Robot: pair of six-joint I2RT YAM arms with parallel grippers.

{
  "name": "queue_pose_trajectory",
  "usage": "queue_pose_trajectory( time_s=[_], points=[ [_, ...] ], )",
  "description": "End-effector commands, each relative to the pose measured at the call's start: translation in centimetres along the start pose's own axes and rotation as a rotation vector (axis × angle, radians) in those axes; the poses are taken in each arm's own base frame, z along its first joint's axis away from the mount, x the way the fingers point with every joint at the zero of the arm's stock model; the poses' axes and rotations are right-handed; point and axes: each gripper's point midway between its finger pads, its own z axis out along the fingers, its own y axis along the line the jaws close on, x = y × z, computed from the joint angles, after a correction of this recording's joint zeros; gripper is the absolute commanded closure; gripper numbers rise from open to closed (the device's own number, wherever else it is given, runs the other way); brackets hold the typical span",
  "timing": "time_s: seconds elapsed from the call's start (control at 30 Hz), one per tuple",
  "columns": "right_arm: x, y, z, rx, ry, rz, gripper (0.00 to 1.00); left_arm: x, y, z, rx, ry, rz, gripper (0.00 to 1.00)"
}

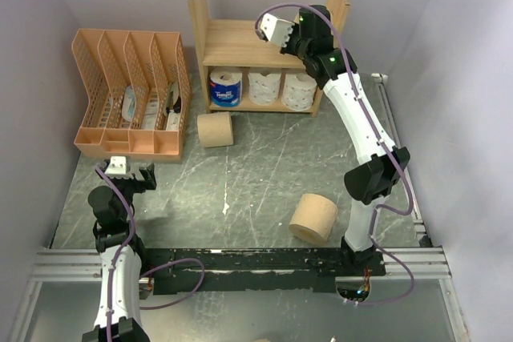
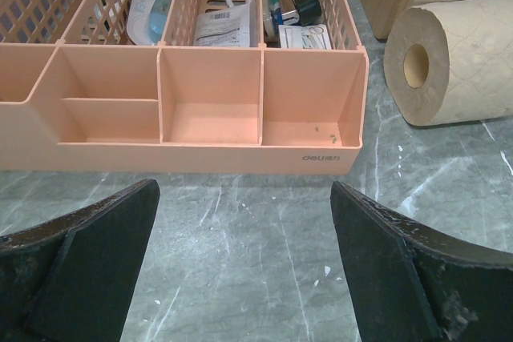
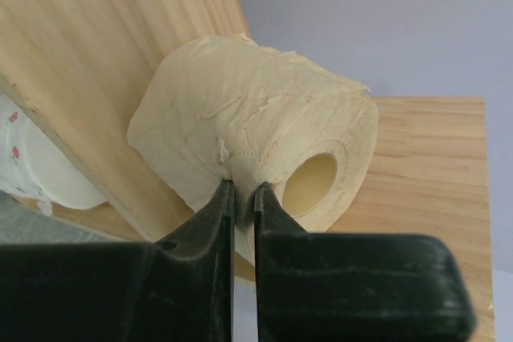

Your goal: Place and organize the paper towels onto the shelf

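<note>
The wooden shelf (image 1: 237, 38) stands at the back. Its lower tier holds the blue-and-white wrapped roll (image 1: 225, 89) and two white rolls (image 1: 264, 86) (image 1: 300, 91). My right gripper (image 1: 275, 31) is over the shelf's upper tier. In the right wrist view it (image 3: 243, 190) is shut on the edge of a tan roll (image 3: 240, 130), which lies on its side against the shelf boards (image 3: 437, 166). One tan roll (image 1: 215, 130) lies on the table before the shelf and also shows in the left wrist view (image 2: 457, 58). Another tan roll (image 1: 313, 219) lies near the right arm's base. My left gripper (image 1: 132, 171) (image 2: 244, 187) is open and empty.
A peach mesh file organizer (image 1: 128, 94) with small items in it stands at the left, right in front of my left gripper (image 2: 208, 98). Grey walls close in both sides. A black rail (image 1: 264, 262) runs along the near edge.
</note>
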Motion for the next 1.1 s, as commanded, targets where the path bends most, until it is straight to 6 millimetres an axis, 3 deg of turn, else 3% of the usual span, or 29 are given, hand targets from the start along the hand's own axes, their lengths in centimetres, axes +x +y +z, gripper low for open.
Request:
queue_pose_trajectory(
  time_s=[0.0, 0.07, 0.2, 0.33, 0.37, 0.47, 0.5, 0.57, 0.7, 0.77, 0.93, 1.07],
  points=[
    [0.3, -2.9, -1.2, 0.107, 0.011, -0.002, 0.90, 3.3, -0.2, -0.5, 0.008, 0.055, -0.019, 0.00],
    [0.5, -2.9, -1.2, 0.113, 0.014, -0.003, 0.78, 3.3, -0.1, -0.5, 0.006, 0.055, -0.019, 0.00],
    [0.1, -3.8, -2.4, 0.163, -0.018, 0.023, 0.41, 3.3, -0.1, -0.5, 0.006, 0.055, -0.019, 0.00],
    [-2.0, -4.0, -4.4, 0.185, -0.098, 0.039, 0.21, 3.4, -0.2, -0.5, 0.007, 0.056, -0.020, 0.00],
    [-2.6, -4.2, -4.9, 0.206, -0.115, 0.047, 0.04, 3.4, -0.2, -0.5, 0.007, 0.055, -0.019, 0.00],
    [-4.4, -4.9, -8.3, 0.278, -0.218, 0.107, 0.00, 3.3, -0.2, -0.5, 0.007, 0.055, -0.019, 0.00],
    [-4.7, -3.9, -9.2, 0.261, -0.267, 0.144, 0.00, 3.3, -0.2, -0.5, 0.007, 0.055, -0.019, 0.00],
    [-5.4, -1.4, -10.5, 0.118, -0.338, 0.216, 0.00, 3.3, -0.2, -0.5, 0.007, 0.055, -0.019, 0.00],
    [-5.1, 8.8, -13.5, -0.365, -0.346, 0.264, 0.00, 3.3, -0.2, -0.5, 0.007, 0.054, -0.019, 0.00],
    [-3.3, 13.4, -15.4, -0.530, -0.294, 0.285, 0.00, 3.3, -0.2, -0.5, 0.007, 0.054, -0.019, 0.00],
    [3.8, 23.1, -19.5, -0.931, -0.077, 0.468, 0.00, 3.4, -0.2, -0.5, 0.007, 0.055, -0.019, 0.00],
    [6.6, 29.6, -23.1, -1.163, -0.004, 0.573, 0.00, 3.3, -0.2, -0.5, 0.007, 0.054, -0.020, 0.00]
  ],
)
